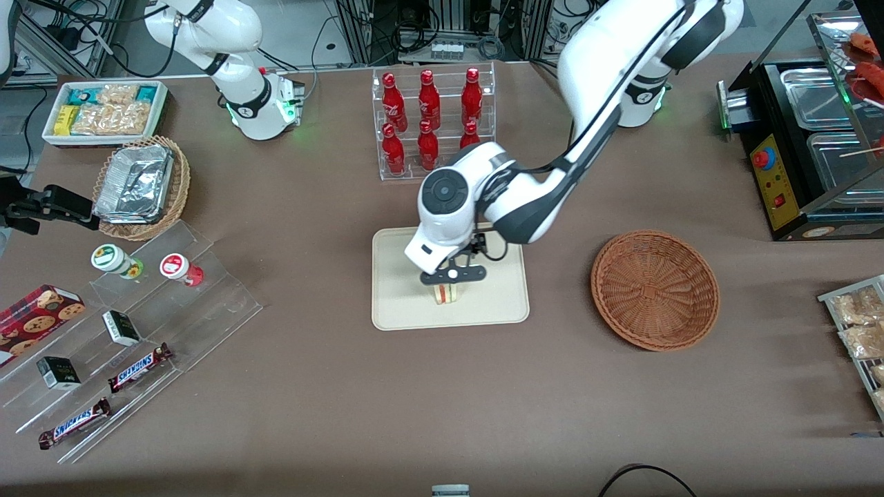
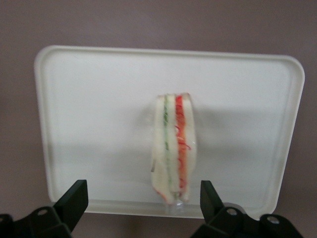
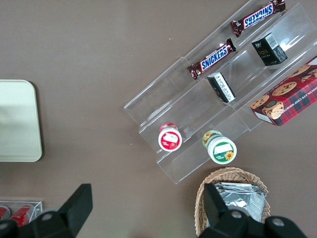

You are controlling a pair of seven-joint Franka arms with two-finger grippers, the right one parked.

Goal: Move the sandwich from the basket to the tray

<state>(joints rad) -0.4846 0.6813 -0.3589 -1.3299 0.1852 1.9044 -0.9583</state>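
Sandwich (image 2: pixel 173 151) stands on edge on tray (image 2: pixel 89 99), filling up, beneath spread-jawed gripper (image 2: pixel 143 208).

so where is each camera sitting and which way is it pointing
Front view: high in front of the table, looking down on the whole table; both arms show, the working one over the tray, its open claw above the sandwich. The basket is empty.
Left wrist view: on the working arm's wrist, facing down at the sandwich on the tray; claw fingertips show.
Right wrist view: on the parked wrist, facing down at the Snickers bars; the tray corner is shared with both others.
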